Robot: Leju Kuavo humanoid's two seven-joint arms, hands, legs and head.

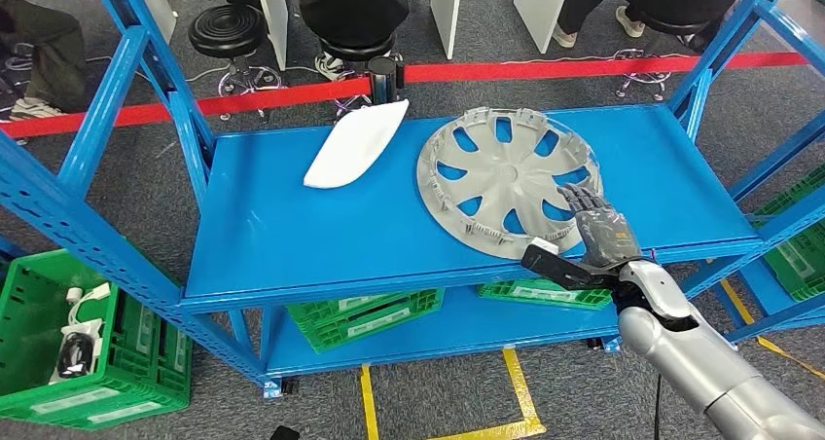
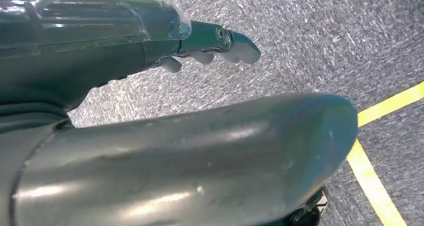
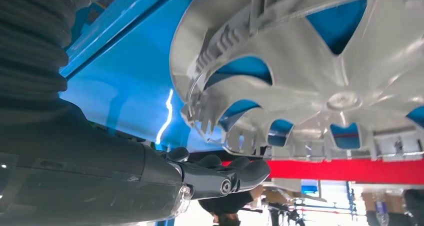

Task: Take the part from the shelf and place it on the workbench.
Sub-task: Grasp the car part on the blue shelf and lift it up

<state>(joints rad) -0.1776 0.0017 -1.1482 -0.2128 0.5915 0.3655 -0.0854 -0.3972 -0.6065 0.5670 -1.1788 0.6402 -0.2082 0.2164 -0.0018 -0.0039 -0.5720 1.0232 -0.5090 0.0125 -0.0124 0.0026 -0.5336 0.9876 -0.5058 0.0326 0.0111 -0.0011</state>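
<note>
The right hand [image 1: 600, 228] is seen at the front edge of the blue metal shelf [image 1: 292, 236], fingers [image 1: 581, 202] extended and apart over the near rim of the round grey plastic wheel cover [image 1: 506, 179], nothing gripped. The left hand [image 2: 150, 41] is held open above grey carpet [image 2: 310, 46]. Farther back, a white curved plastic panel [image 1: 356, 143] is laid beside the cover.
</note>
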